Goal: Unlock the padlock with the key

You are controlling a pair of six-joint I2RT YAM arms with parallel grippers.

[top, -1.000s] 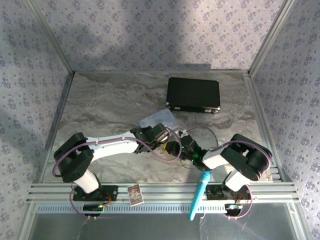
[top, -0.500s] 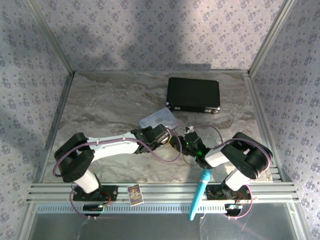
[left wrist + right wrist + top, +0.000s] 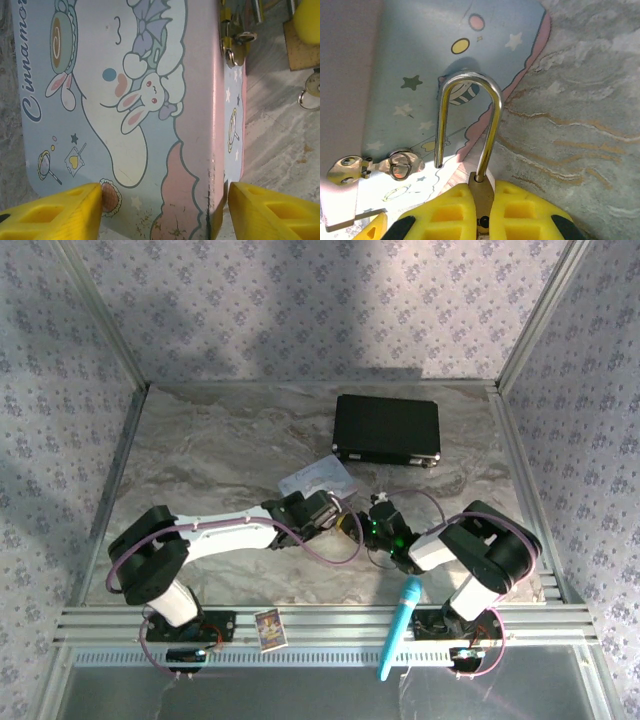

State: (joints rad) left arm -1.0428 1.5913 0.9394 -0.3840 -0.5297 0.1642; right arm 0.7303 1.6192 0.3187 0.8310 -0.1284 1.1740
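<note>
The padlock, one shackle leg free, sits pinched edge-on in the closed right tool, at 3 o'clock of the latch ring on the tin. So thin a hold may let it twist out. The left tool straddles the tin, grip unclear.

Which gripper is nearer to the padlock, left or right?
Right. The right gripper is shut on the padlock; the left gripper stands open astride the pastel tin, off the padlock.

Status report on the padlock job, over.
Left end effector open over tin. Right end effector shut on padlock; shackle open. Tin hasp beside it.
</note>
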